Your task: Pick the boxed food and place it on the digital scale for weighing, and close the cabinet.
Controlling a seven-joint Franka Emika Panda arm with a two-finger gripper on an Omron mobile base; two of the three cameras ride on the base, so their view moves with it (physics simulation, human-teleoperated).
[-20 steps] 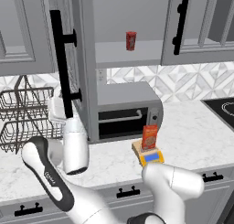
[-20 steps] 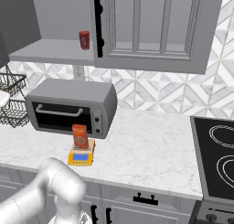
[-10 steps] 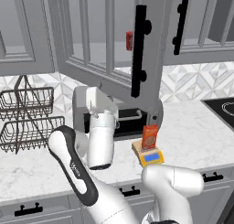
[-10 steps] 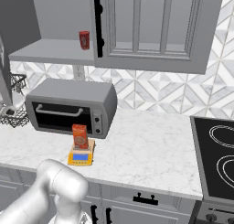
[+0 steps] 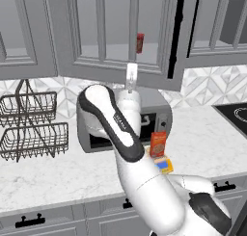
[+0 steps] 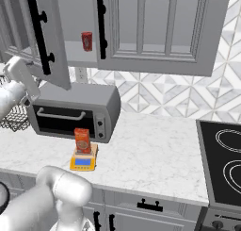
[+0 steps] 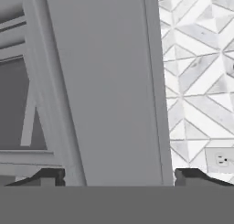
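Presently, at the left, a wire rack (image 5: 31, 129) stands on the desk (image 6: 155, 154). Next, the claw (image 7: 119, 175) faces the cabinet (image 6: 44, 41) door's panel, tips spread wide, holding nothing. That door hangs partly ajar, a red can (image 6: 87, 41) on the shelf behind. Below sits the toaster oven (image 6: 75, 112); just before it, the boxed food (image 6: 82, 140) stands upright on the digital scale (image 6: 83, 162). A stovetop (image 6: 223, 164) lies far right.

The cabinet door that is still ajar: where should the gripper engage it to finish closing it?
Best on the cabinet door at its free edge near the long black bar handle, pushing its outer face toward the shelf. The hinge is on the far side, so that edge likely gives most leverage. The gripper faces the door's lower rail, fingers apart.
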